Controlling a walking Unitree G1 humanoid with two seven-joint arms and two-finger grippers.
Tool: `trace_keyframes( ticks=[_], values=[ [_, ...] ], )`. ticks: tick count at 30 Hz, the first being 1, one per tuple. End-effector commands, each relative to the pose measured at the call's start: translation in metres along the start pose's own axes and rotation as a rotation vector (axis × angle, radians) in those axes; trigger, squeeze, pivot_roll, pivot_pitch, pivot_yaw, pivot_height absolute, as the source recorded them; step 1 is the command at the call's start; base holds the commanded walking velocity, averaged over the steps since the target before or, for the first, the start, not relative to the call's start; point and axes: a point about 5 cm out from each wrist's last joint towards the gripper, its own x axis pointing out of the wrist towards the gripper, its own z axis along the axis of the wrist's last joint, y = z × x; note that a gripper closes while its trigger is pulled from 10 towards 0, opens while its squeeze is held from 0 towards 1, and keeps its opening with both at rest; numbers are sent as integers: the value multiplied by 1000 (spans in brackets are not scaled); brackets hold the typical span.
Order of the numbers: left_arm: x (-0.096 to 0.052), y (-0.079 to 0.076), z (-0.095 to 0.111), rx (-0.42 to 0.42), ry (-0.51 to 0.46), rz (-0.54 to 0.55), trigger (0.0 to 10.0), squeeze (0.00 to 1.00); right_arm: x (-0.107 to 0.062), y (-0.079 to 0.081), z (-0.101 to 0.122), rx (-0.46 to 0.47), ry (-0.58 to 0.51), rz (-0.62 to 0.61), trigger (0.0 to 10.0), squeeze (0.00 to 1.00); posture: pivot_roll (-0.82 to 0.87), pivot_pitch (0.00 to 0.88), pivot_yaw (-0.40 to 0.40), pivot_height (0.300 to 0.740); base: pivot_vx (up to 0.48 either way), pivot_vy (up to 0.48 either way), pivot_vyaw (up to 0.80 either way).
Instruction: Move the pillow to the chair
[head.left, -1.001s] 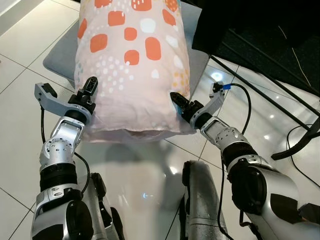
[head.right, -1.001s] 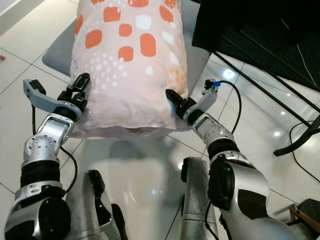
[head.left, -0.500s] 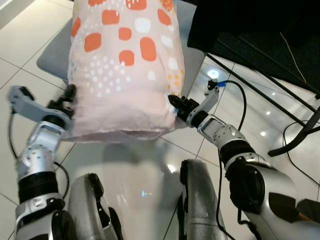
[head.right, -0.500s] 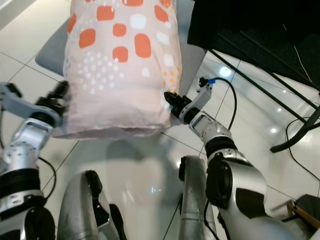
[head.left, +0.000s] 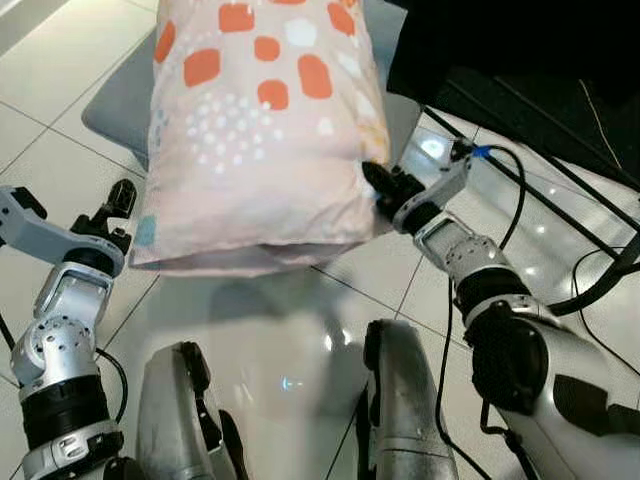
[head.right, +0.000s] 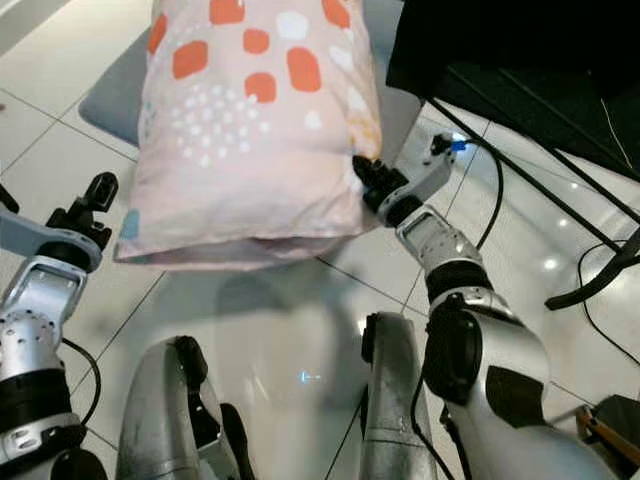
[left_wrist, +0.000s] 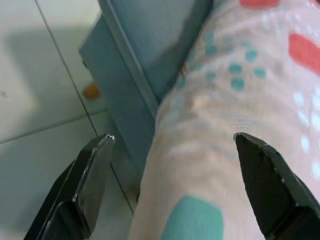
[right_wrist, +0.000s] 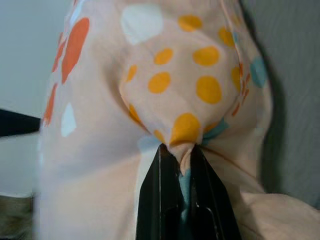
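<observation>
A pale pink pillow (head.left: 260, 130) with orange and white patches lies lengthwise on the grey-blue chair seat (head.left: 115, 100), its near end hanging over the tiled floor. My right gripper (head.left: 378, 180) is shut on a pinch of fabric at the pillow's right edge, seen close up in the right wrist view (right_wrist: 182, 160). My left gripper (head.left: 115, 205) stands open just left of the pillow's near left corner, a little apart from it. In the left wrist view the open fingers (left_wrist: 92, 175) frame the pillow (left_wrist: 225, 125) and the seat's edge (left_wrist: 135, 65).
A black cloth-covered object (head.left: 520, 50) stands close on the right of the chair. Black stand legs and cables (head.left: 560, 190) run across the glossy white tiles at the right. My own legs (head.left: 400, 400) are below.
My left gripper has come off the pillow's left side and drawn back, open. The right gripper has kept its hold on the right edge. The view has shifted slightly.
</observation>
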Motion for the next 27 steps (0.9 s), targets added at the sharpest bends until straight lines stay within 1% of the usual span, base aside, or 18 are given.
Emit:
trace_keyframes(
  ticks=[1, 4, 5, 6, 7, 8, 9, 10, 11, 13, 14, 15, 16, 17, 19, 24, 26, 27],
  values=[
    [-7, 2, -10, -5, 19, 12, 10000, 0, 2, 7, 19, -69, -64, 31, 0, 0, -145, 361, -38, 461, 0, 0, 0],
    [-7, 2, -10, -5, 19, 12, 10000, 0, 2, 7, 19, -69, -64, 31, 0, 0, -145, 361, -38, 461, 0, 0, 0],
    [-8, -2, -12, -7, 23, 2, 10000, 0, 2, 10, 23, -60, -72, 53, 0, 0, -147, 348, -37, 466, 0, 0, 0],
    [-8, -7, -18, -7, 32, -15, 10000, 0, 3, 13, 27, -69, -82, 79, 0, 0, -155, 307, -33, 470, 0, 0, 0],
    [-6, -12, -26, 14, 52, -35, 10000, 0, 3, 15, 30, -90, -85, 96, 0, 0, -161, 263, -31, 475, 0, 0, 0],
    [-6, -12, -26, 14, 52, -35, 10000, 0, 3, 15, 30, -90, -85, 96, 0, 0, -161, 263, -31, 475, 0, 0, 0],
    [-4, -18, -35, 23, 73, -57, 10000, 0, 3, 17, 31, -97, -87, 110, 0, 0, -165, 223, -26, 480, 0, 0, 0],
    [-4, -18, -35, 23, 73, -57, 10000, 0, 3, 17, 31, -97, -87, 110, 0, 0, -165, 223, -26, 480, 0, 0, 0],
    [0, -31, -52, 24, 111, -96, 10000, 0, 3, 19, 27, -112, -75, 127, 0, 0, -183, 179, -21, 489, 0, 0, 0],
    [1, -34, -55, 21, 118, -103, 10000, 0, 3, 19, 26, -114, -72, 130, 0, 0, -183, 179, -21, 494, 0, 0, 0],
    [2, -39, -60, 42, 131, -123, 10000, 0, 3, 18, 21, -109, -65, 124, 0, 0, -195, 123, -15, 499, 0, 0, 0],
    [2, -39, -60, 42, 131, -123, 10000, 0, 3, 18, 21, -109, -65, 124, 0, 0, -195, 123, -15, 499, 0, 0, 0],
    [5, -42, -66, 61, 147, -130, 10000, 0, 2, 16, 16, -89, -60, 120, 0, 0, -199, 73, -15, 504, 0, 0, 0],
    [5, -42, -66, 61, 147, -130, 10000, 0, 2, 16, 16, -89, -60, 120, 0, 0, -199, 73, -15, 504, 0, 0, 0],
    [7, -48, -74, 103, 162, -141, 10000, 0, 2, 15, 5, -66, -47, 125, 0, 0, -197, 20, -19, 513, 0, 0, 0],
    [5, -50, -76, 129, 160, -143, 10000, 0, 1, 17, -2, -52, -34, 148, 0, 0, -198, 0, -18, 523, 0, 0, 0],
    [4, -46, -74, 139, 149, -133, 10000, 0, 3, 26, -5, -47, -29, 192, 0, 0, -196, 0, -23, 537, 0, 0, 0],
    [4, -46, -74, 139, 149, -133, 10000, 0, 3, 26, -5, -47, -29, 192, 0, 0, -196, 0, -23, 537, 0, 0, 0]
  ],
)
